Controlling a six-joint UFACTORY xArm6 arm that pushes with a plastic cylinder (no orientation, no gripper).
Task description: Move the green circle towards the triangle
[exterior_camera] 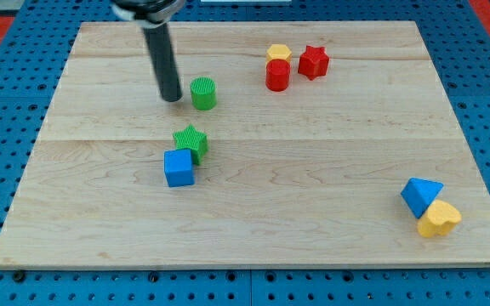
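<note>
your rod comes down from the view's top edge and my tip (171,97) rests on the wooden board (313,221), just to the view's left of the green circle (202,93). whether the tip is touching that cylinder or sits a hair apart, you cannot tell from this angle. there is no hand here to open or close: the arm ends in the bare rod, and it grasps nothing.

from the tip, the green circle is the nearest block, right beside it toward the view's right. below the tip and slightly to the right, toward the view's bottom, the green star (190,140) sits touching the blue cube (179,167), the cube lower and a little left of the star.

well off to the tip's right and a bit higher in the view, three blocks cluster together: a red cylinder (277,74), a small yellow block (279,53) just behind it, whose shape you cannot make out clearly, and a red star-like block (313,61) just to their right.

the blue triangle (420,195) lies far from the tip, down in the view's lower right, with the yellow heart (439,218) touching its lower side. the green circle and the triangle are well apart, with most of the board between them.
</note>
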